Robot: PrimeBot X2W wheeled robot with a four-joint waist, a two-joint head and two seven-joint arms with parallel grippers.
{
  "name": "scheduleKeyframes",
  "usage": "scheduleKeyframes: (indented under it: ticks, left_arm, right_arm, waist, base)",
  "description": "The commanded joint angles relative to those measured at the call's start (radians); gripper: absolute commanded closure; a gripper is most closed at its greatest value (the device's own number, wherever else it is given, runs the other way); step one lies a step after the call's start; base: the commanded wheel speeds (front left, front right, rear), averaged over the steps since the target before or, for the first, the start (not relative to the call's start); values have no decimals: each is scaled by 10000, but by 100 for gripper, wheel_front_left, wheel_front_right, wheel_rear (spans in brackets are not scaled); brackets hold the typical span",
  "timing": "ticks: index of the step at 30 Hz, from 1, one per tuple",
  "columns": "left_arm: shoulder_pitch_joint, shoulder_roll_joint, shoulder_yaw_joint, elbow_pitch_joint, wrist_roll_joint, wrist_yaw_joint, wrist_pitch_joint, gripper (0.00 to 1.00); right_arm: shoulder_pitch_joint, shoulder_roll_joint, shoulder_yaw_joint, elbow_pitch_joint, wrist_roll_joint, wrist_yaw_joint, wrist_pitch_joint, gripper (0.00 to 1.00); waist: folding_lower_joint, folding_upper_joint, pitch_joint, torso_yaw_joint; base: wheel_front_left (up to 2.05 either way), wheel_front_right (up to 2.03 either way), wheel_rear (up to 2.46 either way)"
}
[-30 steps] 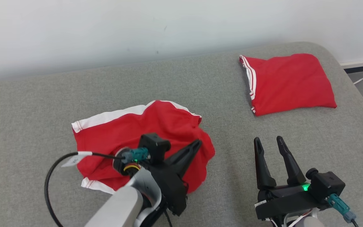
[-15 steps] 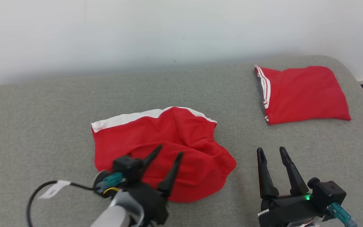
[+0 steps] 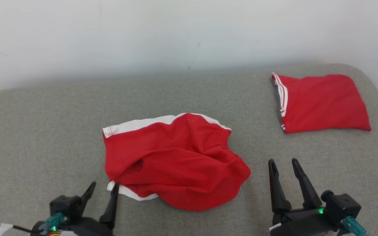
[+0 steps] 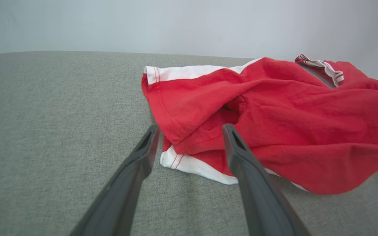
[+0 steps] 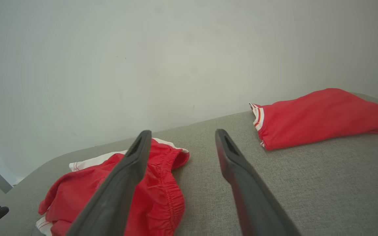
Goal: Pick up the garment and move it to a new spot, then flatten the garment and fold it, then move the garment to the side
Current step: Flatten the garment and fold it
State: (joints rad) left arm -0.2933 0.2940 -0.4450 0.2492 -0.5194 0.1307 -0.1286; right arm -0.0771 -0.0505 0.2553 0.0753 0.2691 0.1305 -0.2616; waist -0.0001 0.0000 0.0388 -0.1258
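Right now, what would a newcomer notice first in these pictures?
A crumpled red garment with white trim lies in the middle of the grey surface. A folded red garment sits far right. The left end effector is open by the crumpled one's near corner; the right end effector is open, apart from both.

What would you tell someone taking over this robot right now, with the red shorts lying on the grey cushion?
Left gripper: open, empty, fingertips by the near left corner of the crumpled garment.
Right gripper: open, empty, over the bare cushion to that garment's right.
Crumpled garment: mid-cushion, bunched, white hem showing.
Folded red garment: far right, lying apart.
Done: the garment seems to be set down at its spot; nothing is held.
Left: flatten it, fold it, move it aside.
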Motion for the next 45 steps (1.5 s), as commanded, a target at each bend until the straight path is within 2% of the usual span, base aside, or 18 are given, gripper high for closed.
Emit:
scheduleKeyframes:
  ticks: [1,8,18,30,31,32,33,39,45]
  left_arm:
    - [242,171,111,92,-131,19,-28,0]
    - [261,288,199,454,-321,-55,-47,0]
    - [-339,364,54,1428,-251,-411,-57,0]
    - [-936,247,-65,2595,-414,-759,-150,0]
    - [-991,262,-56,2675,-410,-805,-184,53]
    - [-1025,261,-60,2767,-418,-844,-212,87]
    - [-1004,225,-101,2886,-458,-888,-163,100]
    - [-1126,50,-230,3216,-389,-975,-444,100]
    - [-628,-97,-237,2762,-466,-673,-626,100]
  right_arm:
    - [61,1,-3,-52,-98,8,-38,0]
    - [-4,1,26,-97,-109,8,-2,0]
    - [-199,1,124,-102,-105,8,36,0]
    - [-328,1,145,-48,12,8,0,0]
    - [-335,1,146,-37,12,8,-4,0]
    - [-343,1,145,-24,19,8,-8,0]
    - [-343,1,137,-14,21,8,-13,0]
    - [-183,3,29,2,20,8,-22,0]
    - [63,3,-138,53,56,8,-32,0]
  waist:
    - [1,0,54,-26]
    - [1,0,224,-134]
    - [1,0,532,-464]
    - [1,0,856,-869]
    - [1,0,866,-882]
    - [1,0,868,-892]
    - [1,0,864,-892]
    - [1,0,733,-677]
    - [1,0,341,-92]
  base:
    - [0,0,0]
    - [0,0,0]
    - [0,0,0]
    - [0,0,0]
    - [0,0,0]
    - [0,0,0]
    - [0,0,0]
    - [0,0,0]
    - [0,0,0]
